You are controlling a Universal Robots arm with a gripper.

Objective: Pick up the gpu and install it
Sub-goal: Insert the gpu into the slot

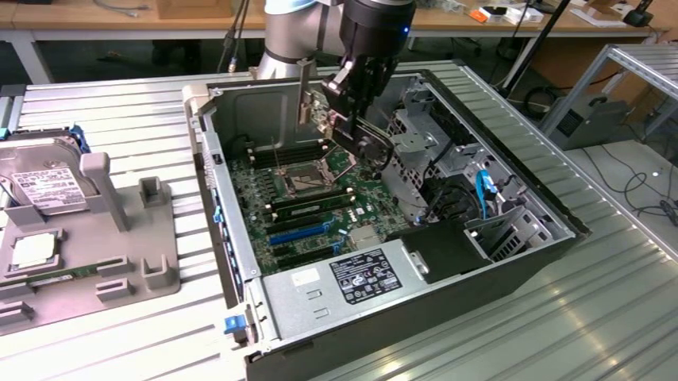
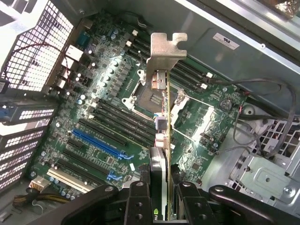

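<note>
Exterior view, arm: the Universal Robots arm reaches down into an open computer case (image 1: 509, 262) that lies on its side on a slatted metal table (image 1: 593, 317).
Exterior view, gripper: the gripper (image 1: 348, 111) is pinched onto the gpu (image 1: 355, 133).
Exterior view, gpu: carried tilted over the motherboard (image 1: 254, 198), just above the processor socket (image 1: 302, 176), with its silver bracket (image 1: 305, 91) standing upright at the end toward the exterior view's left.
Exterior view, surroundings: a blue expansion slot (image 1: 298, 233) lies bare nearer the power supply (image 1: 350, 278). A hard drive (image 1: 43, 186) sits in a grey fixture (image 1: 117, 238), well apart on the exterior view's left.
Wrist view, gripper: the gripper (image 2: 161, 190) has a black finger (image 2: 137, 197) pressed on each face of the card.
Wrist view, gpu: the gpu (image 2: 165, 140) is seen edge-on, its silver bracket (image 2: 164, 51) at the far end.
Wrist view, board: the motherboard (image 2: 117, 79) spreads beneath, with the blue expansion slot (image 2: 96, 143) off to one side of the card.
</note>
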